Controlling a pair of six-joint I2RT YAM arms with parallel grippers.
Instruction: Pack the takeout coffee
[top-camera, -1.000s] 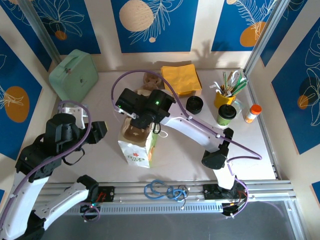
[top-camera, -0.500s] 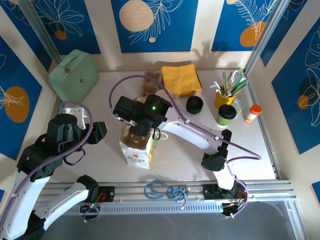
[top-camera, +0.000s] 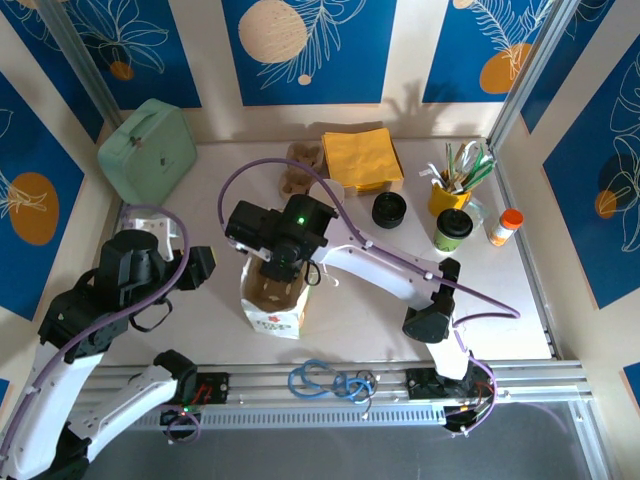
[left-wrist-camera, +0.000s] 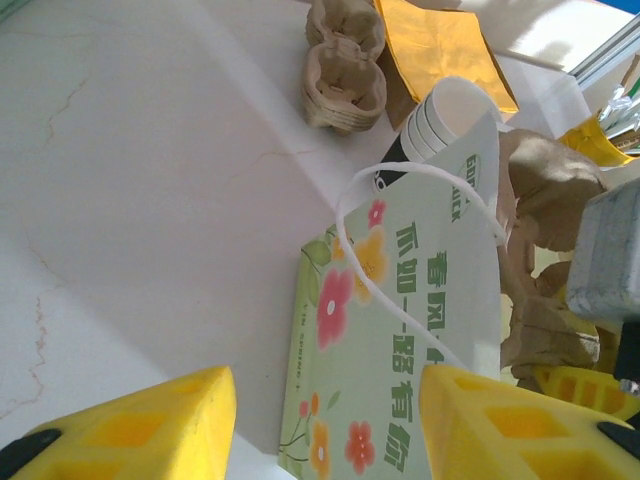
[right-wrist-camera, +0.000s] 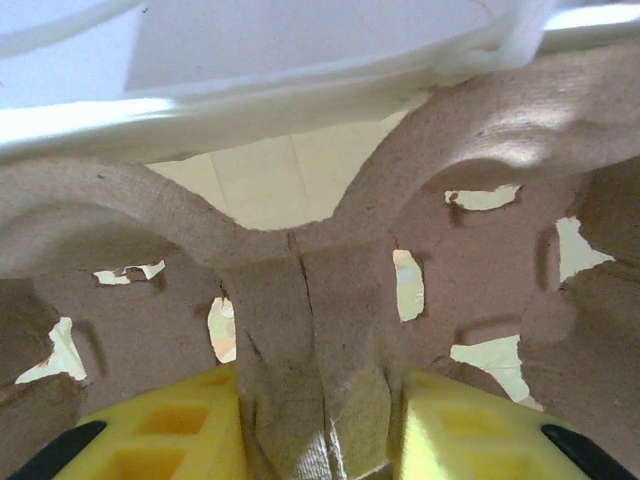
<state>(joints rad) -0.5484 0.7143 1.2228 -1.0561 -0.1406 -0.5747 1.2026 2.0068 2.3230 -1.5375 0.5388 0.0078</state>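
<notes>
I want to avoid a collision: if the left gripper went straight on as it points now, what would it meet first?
Probably the flowered paper bag, which stands right ahead of the open left gripper. How far away it is remains unclear.

This is a robotics lab cell dressed as a café takeout stand. A flowered paper bag (top-camera: 272, 305) stands on the pale counter (top-camera: 360, 320) with a pulp cup carrier (right-wrist-camera: 300, 300) in its mouth. Behind the bag lie yellow napkins (top-camera: 362, 158) and spare pulp carriers (top-camera: 298, 165). To its right are a loose black lid (top-camera: 389, 209), the takeout coffee (top-camera: 453, 229) and a yellow pot of utensils (top-camera: 450, 195). In front of the bag, an aluminium rail (top-camera: 520, 378) carries the cabled left arm (top-camera: 130, 270) and right arm (top-camera: 390, 265). Blue leaf-print panels (top-camera: 300, 45) in metal framing wall it in.
</notes>
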